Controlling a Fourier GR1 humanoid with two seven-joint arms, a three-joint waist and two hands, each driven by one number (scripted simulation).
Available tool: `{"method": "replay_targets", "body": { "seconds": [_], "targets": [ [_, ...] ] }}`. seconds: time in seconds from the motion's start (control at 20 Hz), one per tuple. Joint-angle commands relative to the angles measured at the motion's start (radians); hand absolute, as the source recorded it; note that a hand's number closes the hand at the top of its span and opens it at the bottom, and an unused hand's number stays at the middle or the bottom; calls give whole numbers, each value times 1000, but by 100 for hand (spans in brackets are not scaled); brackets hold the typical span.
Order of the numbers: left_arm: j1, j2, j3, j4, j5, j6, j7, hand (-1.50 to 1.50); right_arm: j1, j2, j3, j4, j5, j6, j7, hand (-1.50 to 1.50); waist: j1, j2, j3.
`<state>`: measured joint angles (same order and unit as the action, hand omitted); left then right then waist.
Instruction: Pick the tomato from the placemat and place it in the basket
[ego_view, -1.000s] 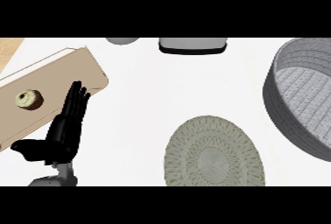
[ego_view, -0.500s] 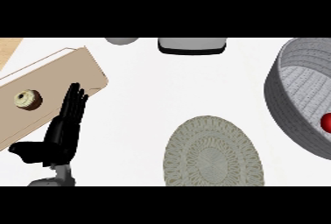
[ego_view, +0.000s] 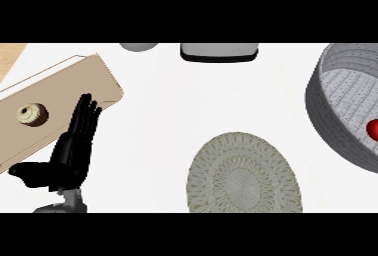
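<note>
Tomato (ego_view: 373, 127) already lies inside the basket (ego_view: 325, 85), off the placemat (ego_view: 244, 175), while the left robot hand (ego_view: 74, 150) rests released, fingers straight.

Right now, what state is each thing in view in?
tomato: inside the basket, at the view's right edge.
basket: upright, holding the tomato.
placemat: flat, nothing on it.
left hand: open, fingers straight, resting.
cutting board: flat, a small round item on it.
</note>
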<state>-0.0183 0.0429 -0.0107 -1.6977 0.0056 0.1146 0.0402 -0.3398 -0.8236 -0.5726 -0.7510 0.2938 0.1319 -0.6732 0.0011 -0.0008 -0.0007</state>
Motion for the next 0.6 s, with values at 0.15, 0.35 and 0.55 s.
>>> {"method": "replay_targets", "body": {
  "seconds": [0.15, 0.35, 0.55],
  "targets": [
    [-77, 31, 42, 21, 15, -4, 47, 0, -22, -166, -138, 116, -118, 117, 74, -150, -5, 1, 1],
    [-34, -17, -28, -2, -19, 7, 23, 0, -63, -259, -182, 284, -156, 191, 42, -150, 8, 4, 3],
    [-10, 5, 0, -16, 2, -6, 45, 0, -29, -346, -180, 399, -144, 282, -98, -150, 16, 7, 4]
  ]
}}
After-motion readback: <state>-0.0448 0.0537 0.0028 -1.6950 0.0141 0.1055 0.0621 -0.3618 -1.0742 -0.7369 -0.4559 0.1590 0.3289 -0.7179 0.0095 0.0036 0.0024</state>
